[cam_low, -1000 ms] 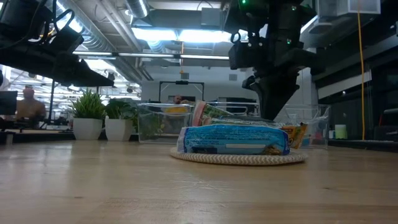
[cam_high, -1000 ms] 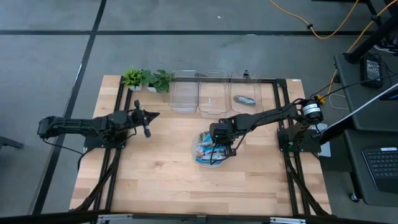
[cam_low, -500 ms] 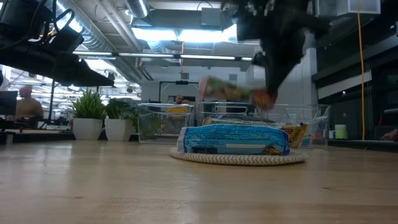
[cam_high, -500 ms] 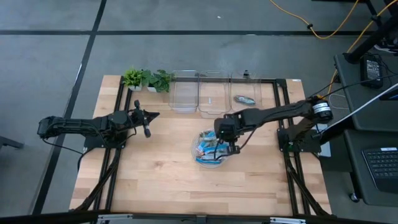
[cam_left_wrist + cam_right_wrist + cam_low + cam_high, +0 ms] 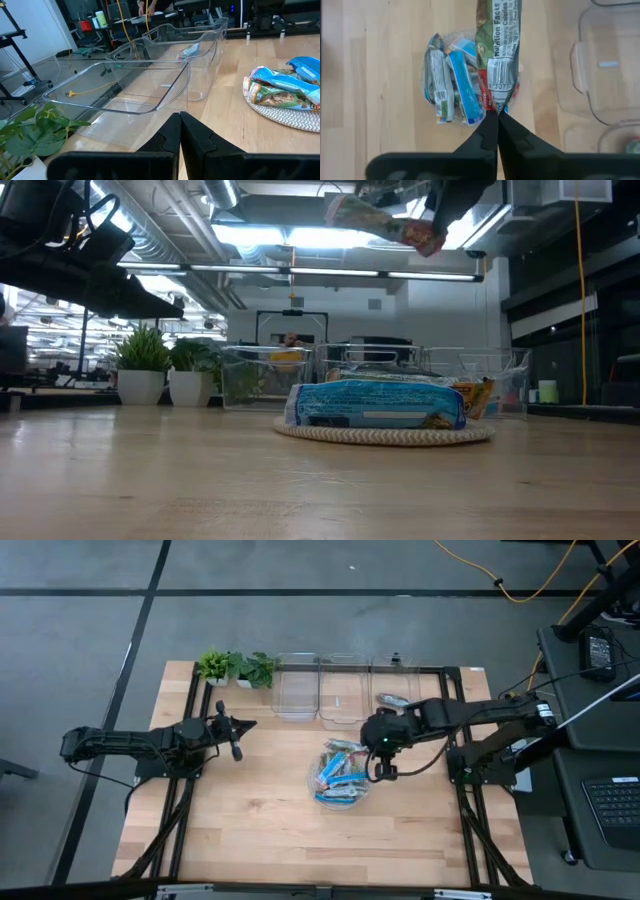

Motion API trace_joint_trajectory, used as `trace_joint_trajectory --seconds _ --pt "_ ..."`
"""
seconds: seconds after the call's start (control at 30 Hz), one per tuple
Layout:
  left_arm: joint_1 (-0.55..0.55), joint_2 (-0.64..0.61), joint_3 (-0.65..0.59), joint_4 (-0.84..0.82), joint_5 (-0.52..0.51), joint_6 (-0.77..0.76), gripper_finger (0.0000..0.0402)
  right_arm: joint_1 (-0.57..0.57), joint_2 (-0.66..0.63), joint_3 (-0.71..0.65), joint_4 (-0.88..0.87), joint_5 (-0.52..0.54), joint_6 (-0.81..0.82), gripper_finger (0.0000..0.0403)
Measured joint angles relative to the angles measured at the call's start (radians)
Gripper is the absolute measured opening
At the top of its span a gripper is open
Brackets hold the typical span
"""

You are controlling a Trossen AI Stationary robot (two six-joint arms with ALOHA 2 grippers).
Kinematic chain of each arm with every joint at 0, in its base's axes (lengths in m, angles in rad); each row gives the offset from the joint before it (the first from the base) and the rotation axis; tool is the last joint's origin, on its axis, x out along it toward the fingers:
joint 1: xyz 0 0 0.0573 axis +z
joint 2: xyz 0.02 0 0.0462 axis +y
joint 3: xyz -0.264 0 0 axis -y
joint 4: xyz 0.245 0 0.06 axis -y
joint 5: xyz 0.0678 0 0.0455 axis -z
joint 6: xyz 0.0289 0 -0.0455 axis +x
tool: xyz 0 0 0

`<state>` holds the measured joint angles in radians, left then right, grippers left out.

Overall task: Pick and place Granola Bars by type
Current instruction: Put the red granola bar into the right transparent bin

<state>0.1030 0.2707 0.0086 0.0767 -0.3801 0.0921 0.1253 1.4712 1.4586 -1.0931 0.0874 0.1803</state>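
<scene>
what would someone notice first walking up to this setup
Probably the right gripper, raised above the table and shut on a green-wrapped granola bar that hangs over the round plate. Next, the heap of mostly blue bars on that plate near the table's middle. Behind it, three clear bins line the far edge, and the left gripper waits shut to the left.
</scene>
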Motion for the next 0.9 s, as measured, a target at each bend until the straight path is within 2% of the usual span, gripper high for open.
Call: trace_joint_trajectory --seconds 0.3,0.67,0.9 --pt "0.0 0.0 0.0 0.001 0.006 0.0 0.0004 -0.067 -0.041 0.058 -0.155 0.071 0.051 0.0009" --pt "0.0 0.0 0.0 0.001 0.007 0.0 0.0004 -0.334 -0.048 0.29 -0.461 0.145 0.077 0.0009" --pt "0.0 0.0 0.0 0.001 0.007 0.0 0.0004 -0.48 -0.053 0.379 -0.477 0.15 0.046 0.0009"
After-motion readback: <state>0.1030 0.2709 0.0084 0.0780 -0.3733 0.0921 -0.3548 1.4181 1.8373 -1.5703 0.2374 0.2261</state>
